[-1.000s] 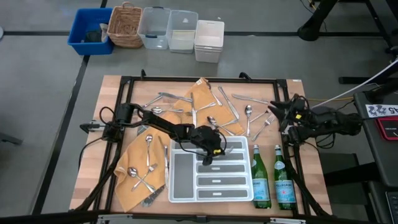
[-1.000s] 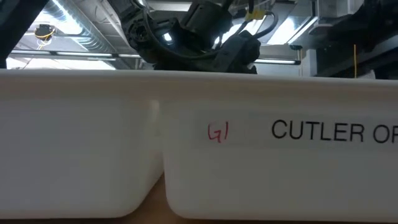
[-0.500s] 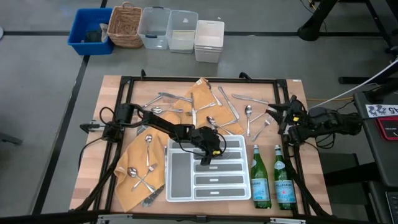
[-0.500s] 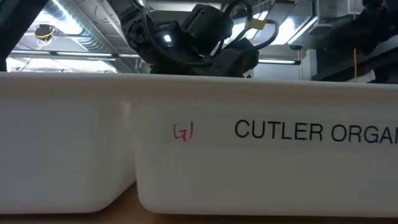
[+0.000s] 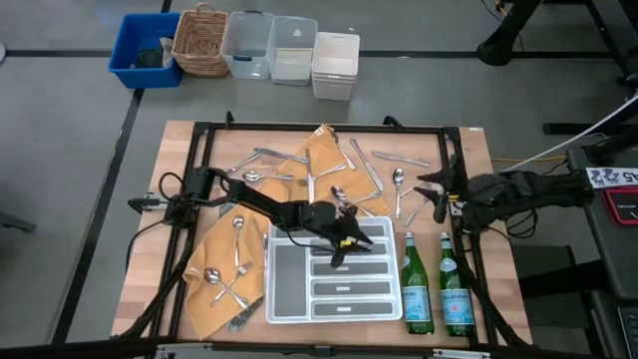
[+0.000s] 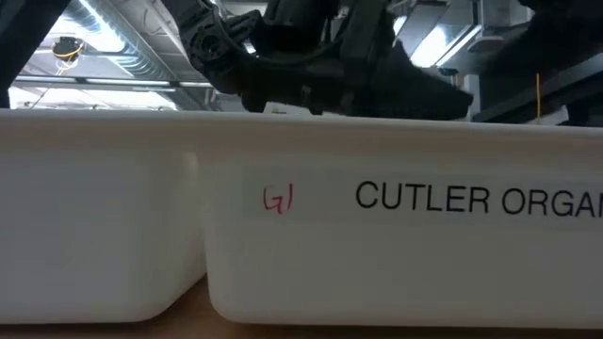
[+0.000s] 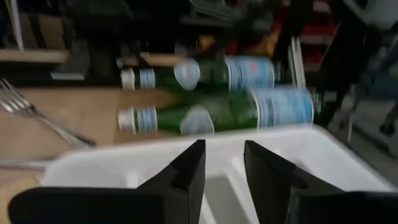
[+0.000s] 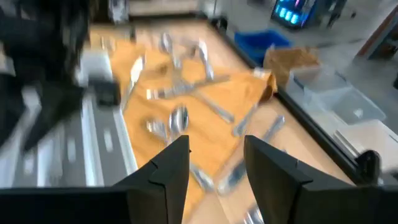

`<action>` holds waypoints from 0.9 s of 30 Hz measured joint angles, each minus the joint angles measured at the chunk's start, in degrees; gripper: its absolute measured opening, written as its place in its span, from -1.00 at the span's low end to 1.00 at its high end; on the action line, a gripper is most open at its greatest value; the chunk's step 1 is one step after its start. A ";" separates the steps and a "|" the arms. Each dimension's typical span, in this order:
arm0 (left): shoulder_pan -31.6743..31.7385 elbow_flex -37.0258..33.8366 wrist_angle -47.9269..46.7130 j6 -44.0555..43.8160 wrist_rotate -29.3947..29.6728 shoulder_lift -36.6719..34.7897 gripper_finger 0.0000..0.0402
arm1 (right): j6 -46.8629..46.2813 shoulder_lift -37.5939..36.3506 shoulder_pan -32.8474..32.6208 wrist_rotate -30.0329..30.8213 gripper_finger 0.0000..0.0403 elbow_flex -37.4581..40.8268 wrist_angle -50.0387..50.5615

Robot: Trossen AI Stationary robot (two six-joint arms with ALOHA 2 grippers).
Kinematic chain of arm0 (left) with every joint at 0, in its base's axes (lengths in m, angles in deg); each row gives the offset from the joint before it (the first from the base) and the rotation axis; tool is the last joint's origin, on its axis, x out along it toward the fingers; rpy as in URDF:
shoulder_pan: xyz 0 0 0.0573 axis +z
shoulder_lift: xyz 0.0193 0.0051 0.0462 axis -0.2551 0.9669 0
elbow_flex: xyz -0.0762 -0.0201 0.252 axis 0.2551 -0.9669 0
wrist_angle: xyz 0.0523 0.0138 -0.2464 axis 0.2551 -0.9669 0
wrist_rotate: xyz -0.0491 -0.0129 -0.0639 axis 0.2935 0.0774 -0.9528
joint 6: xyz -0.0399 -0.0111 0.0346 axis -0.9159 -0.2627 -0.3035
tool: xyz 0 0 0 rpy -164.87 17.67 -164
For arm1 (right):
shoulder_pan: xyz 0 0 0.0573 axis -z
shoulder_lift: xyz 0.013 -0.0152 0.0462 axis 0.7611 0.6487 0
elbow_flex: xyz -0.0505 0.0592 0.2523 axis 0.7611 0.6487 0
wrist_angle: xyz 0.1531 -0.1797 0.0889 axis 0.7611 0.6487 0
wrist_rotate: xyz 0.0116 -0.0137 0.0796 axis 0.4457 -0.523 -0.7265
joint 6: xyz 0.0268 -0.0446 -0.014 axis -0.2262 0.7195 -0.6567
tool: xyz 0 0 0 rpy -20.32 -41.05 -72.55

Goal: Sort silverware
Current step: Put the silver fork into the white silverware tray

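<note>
On the wooden surface (image 5: 189,150) I hold the left claw (image 5: 344,246), parted and empty, over the white tray (image 5: 335,317), the right claw (image 5: 439,191) open beyond, near the silverware (image 5: 397,180): slim, shiny, stiff, slippery pieces scattered farther back, best pinched mid-handle.

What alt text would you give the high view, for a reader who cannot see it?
Seen from above, the left gripper hangs open over a white divided tray at the front of a wooden table. The right gripper, also open, is near loose silverware. Two green bottles lie beside the tray.
</note>
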 joint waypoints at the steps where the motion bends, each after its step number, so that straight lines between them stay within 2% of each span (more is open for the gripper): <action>1: 0.22 0.02 0.24 -0.44 0.00 -0.39 -0.51 | -0.34 2.33 0.00 -0.15 -0.22 -1.45 1.71; 4: 1.15 0.04 -0.95 -0.96 0.03 -2.03 -0.51 | 1.26 8.27 0.03 -1.36 -0.22 -6.65 8.17; 8: 2.25 0.07 -2.19 -2.38 0.04 -3.76 -0.51 | 2.30 17.83 0.12 -3.85 -0.22 -13.12 23.04; 13: 3.12 0.09 -2.33 -5.95 0.02 -5.50 -0.51 | 5.54 28.23 0.13 -10.08 -0.22 -15.64 35.41; 19: 2.76 0.09 -3.98 -6.35 0.03 -5.91 -0.51 | 15.71 37.01 3.98 -14.59 -0.22 -14.33 37.11; 24: 1.62 0.09 -5.18 -6.42 -0.41 -6.01 -0.51 | 23.76 42.00 11.84 -14.79 -0.22 -14.27 36.14; 27: 1.07 0.09 -5.01 -6.44 -0.51 -6.06 -0.51 | 28.86 43.61 17.42 -17.60 -0.22 -14.25 34.05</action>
